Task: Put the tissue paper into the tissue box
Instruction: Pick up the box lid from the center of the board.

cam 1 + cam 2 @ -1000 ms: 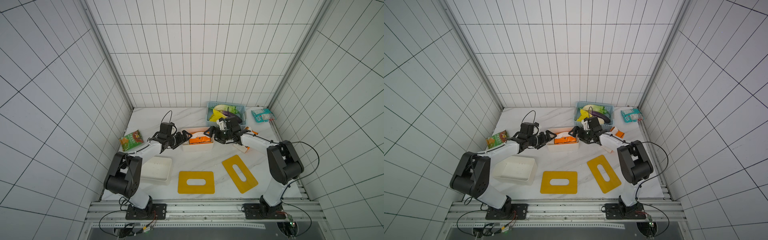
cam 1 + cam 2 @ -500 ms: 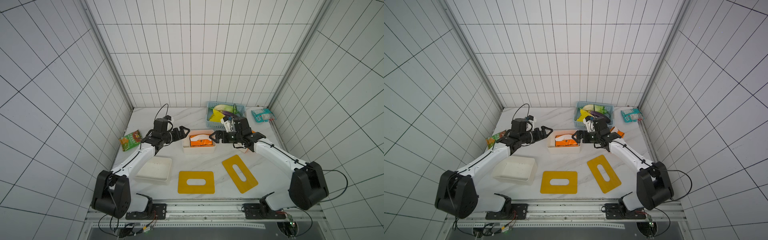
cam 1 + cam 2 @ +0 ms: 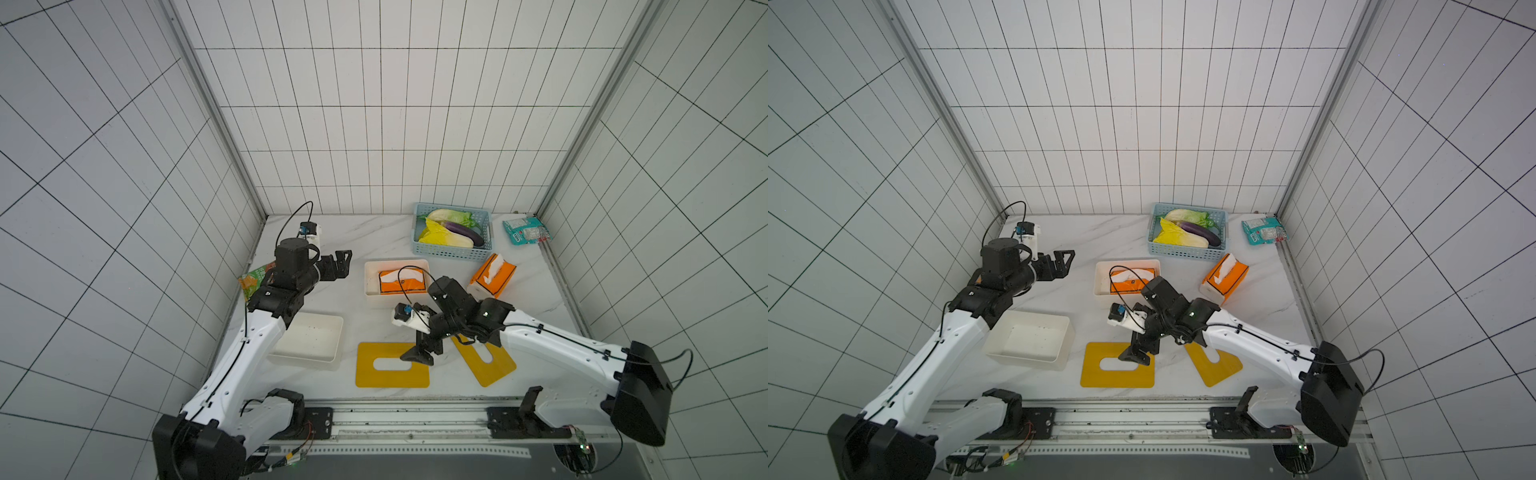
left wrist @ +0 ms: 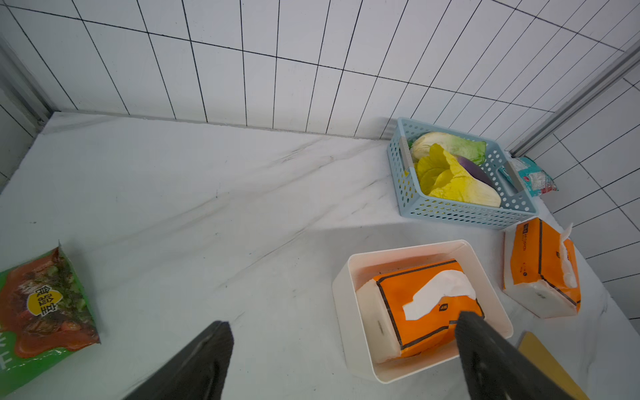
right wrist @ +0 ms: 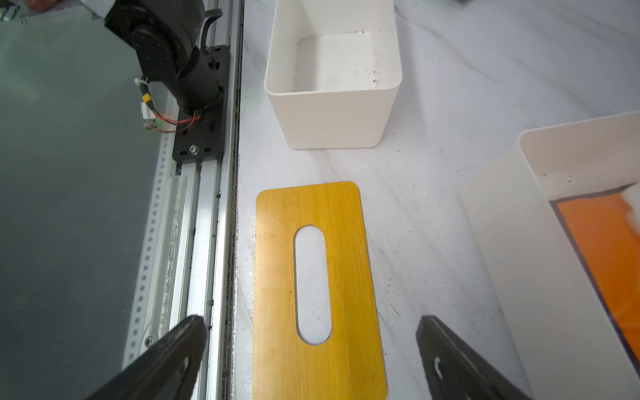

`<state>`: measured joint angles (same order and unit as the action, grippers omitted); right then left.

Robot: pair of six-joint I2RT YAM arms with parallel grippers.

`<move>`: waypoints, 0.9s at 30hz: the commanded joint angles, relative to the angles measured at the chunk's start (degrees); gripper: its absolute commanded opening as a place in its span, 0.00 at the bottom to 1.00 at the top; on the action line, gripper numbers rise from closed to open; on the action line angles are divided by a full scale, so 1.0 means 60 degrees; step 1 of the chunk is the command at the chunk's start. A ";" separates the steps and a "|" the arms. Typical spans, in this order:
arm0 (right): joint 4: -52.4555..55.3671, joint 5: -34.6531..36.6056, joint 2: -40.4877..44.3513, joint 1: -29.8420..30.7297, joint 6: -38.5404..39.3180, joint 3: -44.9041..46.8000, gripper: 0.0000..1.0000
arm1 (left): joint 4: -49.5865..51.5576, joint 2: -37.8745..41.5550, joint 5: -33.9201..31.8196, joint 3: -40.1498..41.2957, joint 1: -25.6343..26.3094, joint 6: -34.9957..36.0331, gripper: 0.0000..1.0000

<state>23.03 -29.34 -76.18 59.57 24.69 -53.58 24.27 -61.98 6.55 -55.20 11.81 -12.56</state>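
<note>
An orange tissue paper pack [image 3: 402, 281] [image 3: 1131, 283] [image 4: 426, 304] lies inside a white tissue box [image 3: 370, 286] [image 4: 341, 294] at mid-table. A second orange pack [image 3: 492, 276] [image 4: 540, 263] stands on the table to its right. Near the left front sits an empty white tissue box [image 3: 311, 336] [image 5: 332, 104]. My left gripper [image 3: 343, 266] [image 4: 343, 327] hangs open, left of the filled box, holding nothing. My right gripper [image 3: 419, 353] [image 5: 311, 325] is open well above a yellow slotted lid [image 3: 392, 365] [image 5: 346, 259], with nothing between its fingers.
A second yellow slotted lid [image 3: 484, 361] lies at the front right, partly under my right arm. A blue basket [image 3: 451, 249] of vegetables stands at the back. A green snack packet [image 3: 255, 278] lies at the left edge and a teal packet [image 3: 525, 230] in the back right corner.
Both grippers have drawn away from the filled box. The right one has swung to the front, over the yellow lid; the left one has backed off to the left.
</note>
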 commanded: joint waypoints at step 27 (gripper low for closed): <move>0.0103 0.3195 -0.3060 0.2640 -0.0172 -0.0027 0.80 | 0.0100 0.0409 -0.0181 0.0462 -0.0065 0.0394 0.98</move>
<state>23.18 -12.82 -93.67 74.56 25.17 -52.75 25.12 -60.58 5.80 -53.06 11.75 -10.90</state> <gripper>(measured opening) 0.805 0.985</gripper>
